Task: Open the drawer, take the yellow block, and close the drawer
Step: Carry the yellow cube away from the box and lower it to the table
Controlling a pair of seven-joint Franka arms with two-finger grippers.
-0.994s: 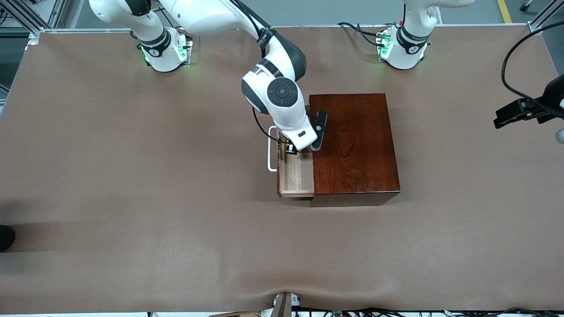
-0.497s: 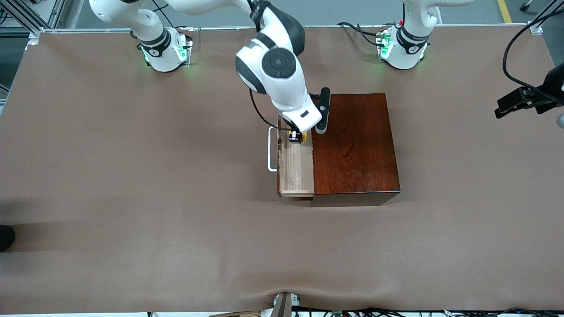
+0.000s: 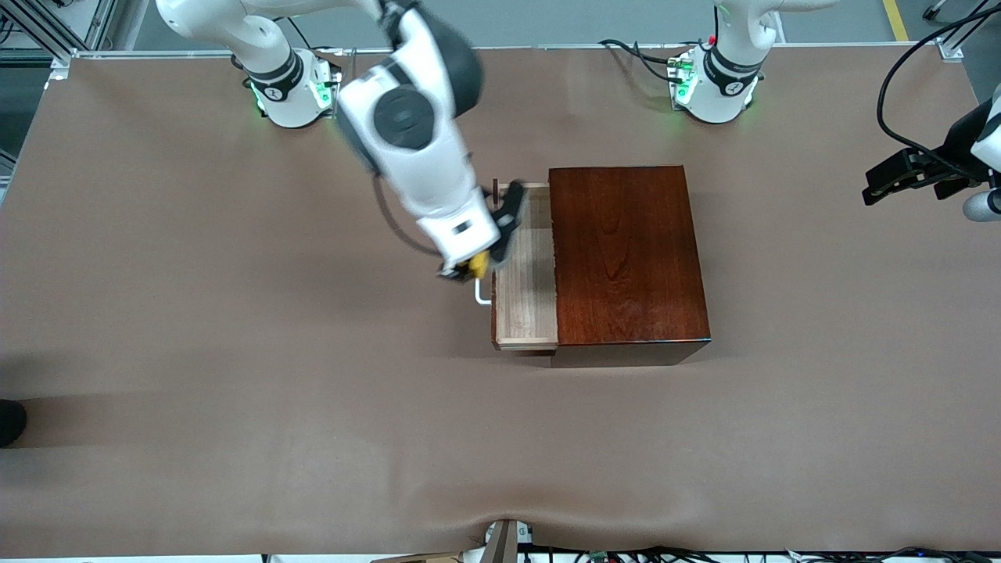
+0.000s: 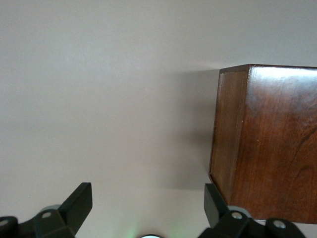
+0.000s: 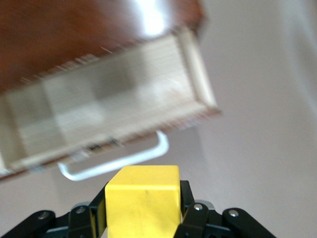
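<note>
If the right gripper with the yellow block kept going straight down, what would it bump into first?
Probably the drawer's white handle. The right gripper holds the yellow block over it, though depth is unclear.

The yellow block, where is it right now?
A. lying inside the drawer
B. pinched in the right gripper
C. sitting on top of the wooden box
B: the right gripper is shut on the yellow block, up in the air over the white handle of the open drawer.
</note>
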